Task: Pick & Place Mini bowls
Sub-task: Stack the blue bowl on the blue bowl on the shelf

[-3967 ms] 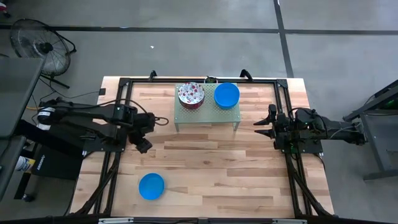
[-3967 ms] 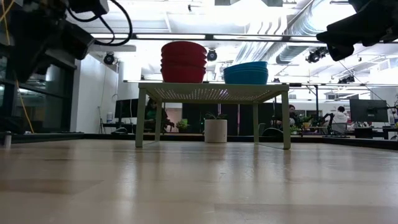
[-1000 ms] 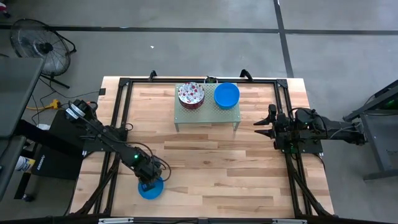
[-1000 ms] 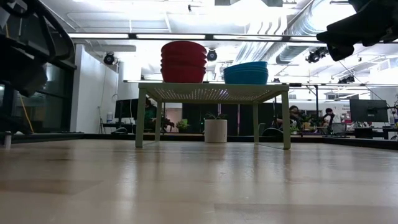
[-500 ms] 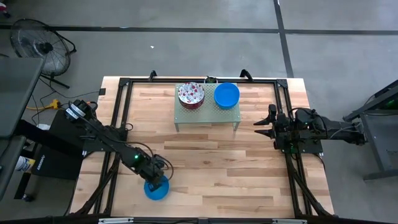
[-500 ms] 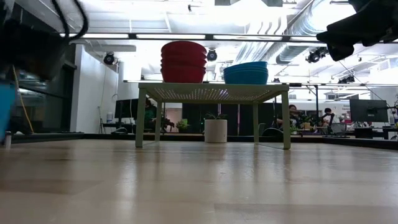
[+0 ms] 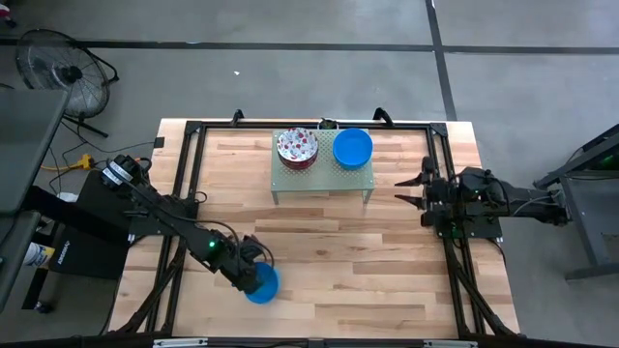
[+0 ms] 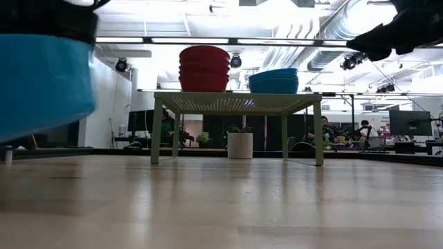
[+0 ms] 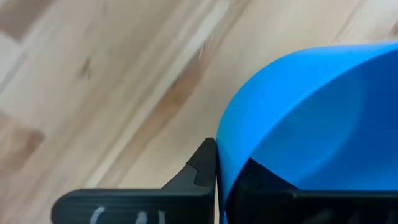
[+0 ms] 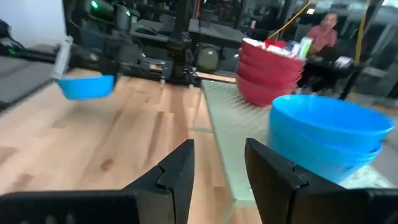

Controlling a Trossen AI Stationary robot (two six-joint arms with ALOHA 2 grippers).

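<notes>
One blue mini bowl [image 7: 261, 283] hangs near the table's near-left part with my left gripper [image 7: 252, 275] shut on it. It fills the left of the low view [image 8: 41, 83] and shows small and level in the right wrist view [image 10: 86, 86]. A stack of floral mini bowls [image 7: 297, 147] and a stack of blue mini bowls [image 7: 352, 148] rest on the green perforated stand [image 7: 322, 172] at the far middle. My right gripper [image 7: 406, 190] stands open right of the stand, with nothing between its fingers [image 10: 180, 168]. My left gripper [image 9: 219, 186] pinches the blue bowl's rim [image 9: 225, 149] on the side toward the arm. One finger [image 9: 202, 168] is outside the wall and the other inside the bowl. The fingers point down from above. The bowl hangs about level, clear of the table.
The stand's legs [image 8: 156, 131] rest on the wood table [image 7: 387, 261], with bare boards between the stand and the near edge. A black frame [image 7: 193, 130] runs along the far and side edges. A person [image 10: 323, 28] sits in the room beyond the table.
My left gripper has shut on the blue bowl's rim, lifted it clear and carried it toward the table's right. My right gripper has shifted a little toward the far edge, still open.
</notes>
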